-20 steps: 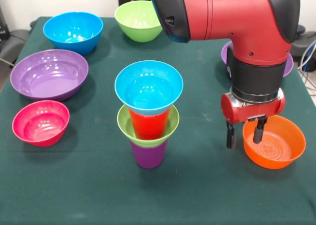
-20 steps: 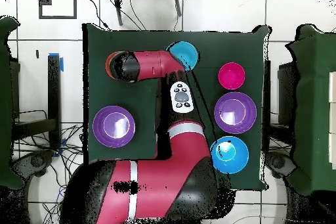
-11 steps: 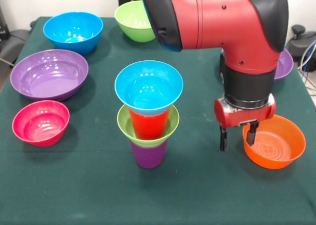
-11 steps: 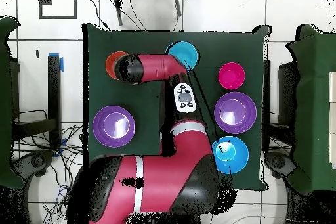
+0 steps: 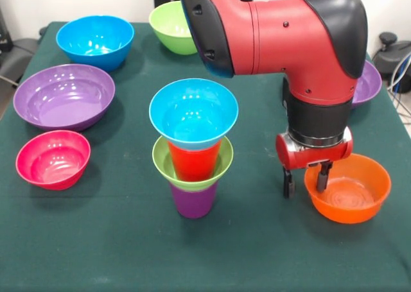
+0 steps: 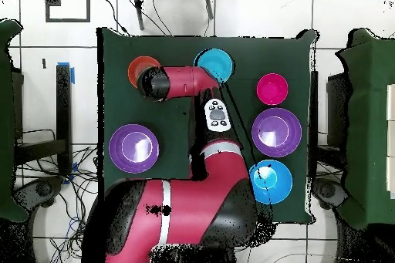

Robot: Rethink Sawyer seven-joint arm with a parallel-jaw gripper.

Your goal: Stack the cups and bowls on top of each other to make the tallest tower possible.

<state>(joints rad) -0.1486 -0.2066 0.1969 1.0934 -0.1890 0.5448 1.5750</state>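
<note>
Claw astride near rim of orange bowl, right of tower.
Fingers fully open w/ rim between, one in, one out; not pinched yet. To do it well: grip firm on rim, lift straight, keep bowl level, clear blue bowl atop tower before centring. Orange bowl sits mouth-up on counter, no real long axis; tower axis vertical, all mouths up.
</note>
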